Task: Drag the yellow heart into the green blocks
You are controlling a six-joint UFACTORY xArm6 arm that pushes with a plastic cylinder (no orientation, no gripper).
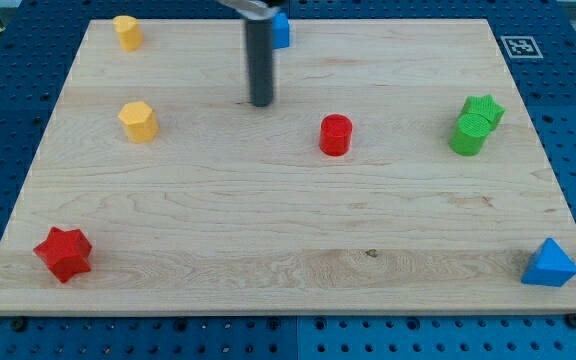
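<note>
The yellow heart [127,32] sits near the board's top left corner. A second yellow block, a hexagon [138,121], lies below it at the left. The green star [484,107] and the green cylinder [469,134] touch each other at the right. My tip [261,103] rests on the board at the upper middle, well to the right of both yellow blocks and far left of the green blocks. It touches no block.
A red cylinder [335,134] stands just right of and below my tip. A blue block [282,29] is partly hidden behind the rod at the top edge. A red star [64,253] lies at the bottom left, a blue triangle [549,264] at the bottom right.
</note>
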